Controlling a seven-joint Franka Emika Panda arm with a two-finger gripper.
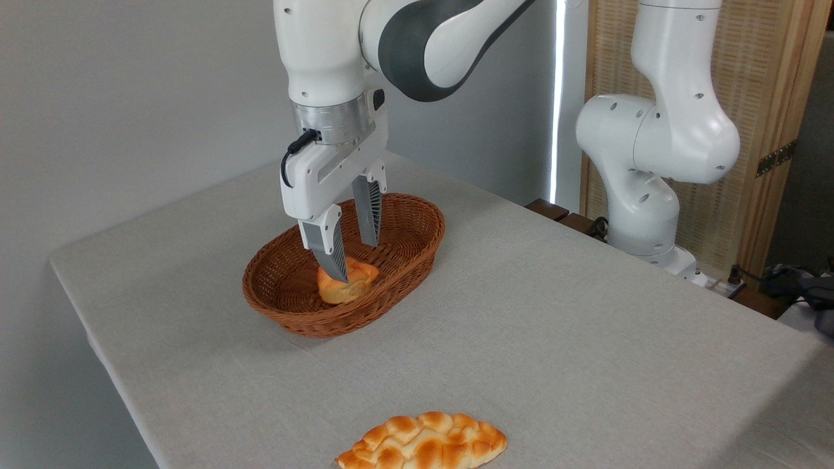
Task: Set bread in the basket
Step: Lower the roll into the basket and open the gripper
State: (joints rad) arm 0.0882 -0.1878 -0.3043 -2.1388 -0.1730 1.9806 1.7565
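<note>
My fingers (355, 260) stand spread above the bread (345, 281), which sits inside the basket (417, 251) on the tabletop (554, 326); I judge it released, so it rests there free.

No legible text, label, brand, number or sign anywhere in frame. Checked the white arm housings at top centre and upper right, the gripper body at centre left, the wicker and the cloth: all unmarked at this resolution.
</note>
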